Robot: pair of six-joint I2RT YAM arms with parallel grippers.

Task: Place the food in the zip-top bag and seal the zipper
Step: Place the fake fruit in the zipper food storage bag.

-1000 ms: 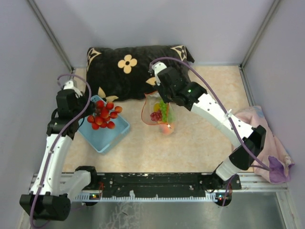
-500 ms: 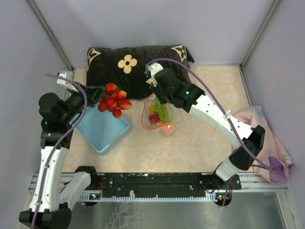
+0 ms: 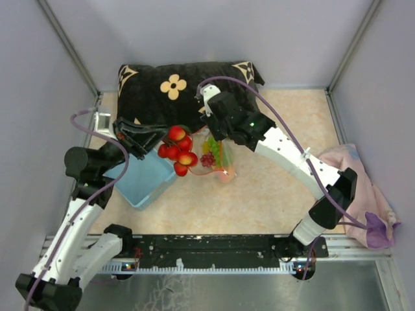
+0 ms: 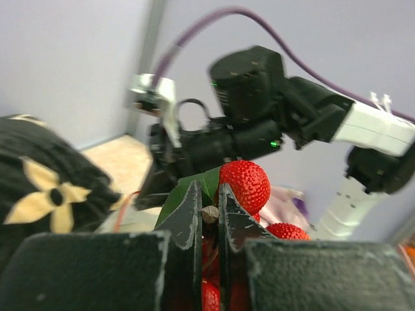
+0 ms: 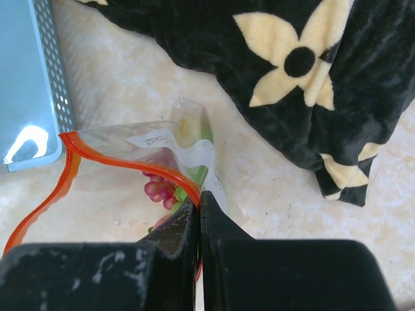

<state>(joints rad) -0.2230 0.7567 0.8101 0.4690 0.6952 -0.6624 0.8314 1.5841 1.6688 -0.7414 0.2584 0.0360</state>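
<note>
My left gripper [image 3: 161, 136] is shut on the stem of a bunch of red strawberries [image 3: 177, 146] and holds it in the air just left of the zip-top bag [image 3: 220, 159]. In the left wrist view the stem sits pinched between the fingertips [image 4: 209, 214], with a strawberry [image 4: 244, 184] and a green leaf beyond. My right gripper [image 5: 199, 202] is shut on the bag's red-orange zipper [image 5: 123, 161] and holds the mouth open. Purple and green grapes [image 5: 159, 188] lie inside the clear bag [image 5: 150, 138]. An orange fruit [image 3: 225, 173] shows at the bag's bottom.
A light blue basket [image 3: 140, 182] stands on the table to the left of the bag, below my left arm. A black pillow with cream flowers [image 3: 170, 91] lies along the back. A pink cloth [image 3: 364, 189] is bunched at the right wall.
My left gripper has lifted the strawberry bunch out of the blue basket and carried it right, up to the bag. The right gripper has kept its hold on the zipper edge.
</note>
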